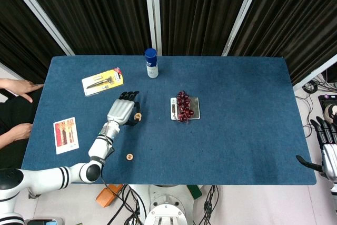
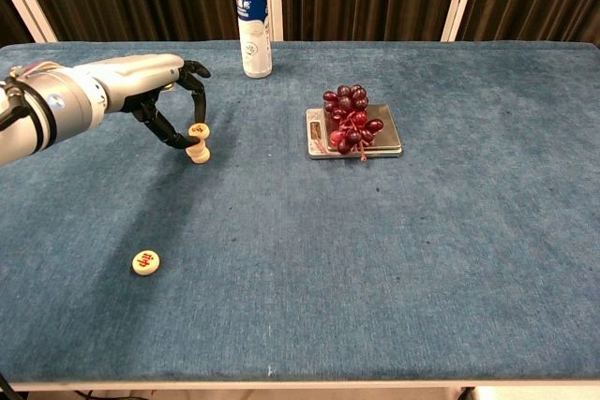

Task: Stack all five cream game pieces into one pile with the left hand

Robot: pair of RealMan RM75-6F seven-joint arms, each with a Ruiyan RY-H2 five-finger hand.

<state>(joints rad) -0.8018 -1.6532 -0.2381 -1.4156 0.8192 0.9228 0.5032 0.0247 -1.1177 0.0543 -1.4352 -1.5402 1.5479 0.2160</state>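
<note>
My left hand pinches a cream game piece in its fingertips, right over a short pile of cream pieces on the blue cloth. I cannot tell whether the held piece touches the pile. In the head view the pile and the held piece show together at the left hand's right side. One loose cream piece with a red mark lies flat nearer the front edge, apart from the hand. My right hand hangs off the table's right edge, fingers apart and holding nothing.
A blue-capped white bottle stands behind the pile. A bunch of dark red grapes sits on a small metal scale to the right. A yellow tool pack and a card lie left. A person's hands rest at the left edge.
</note>
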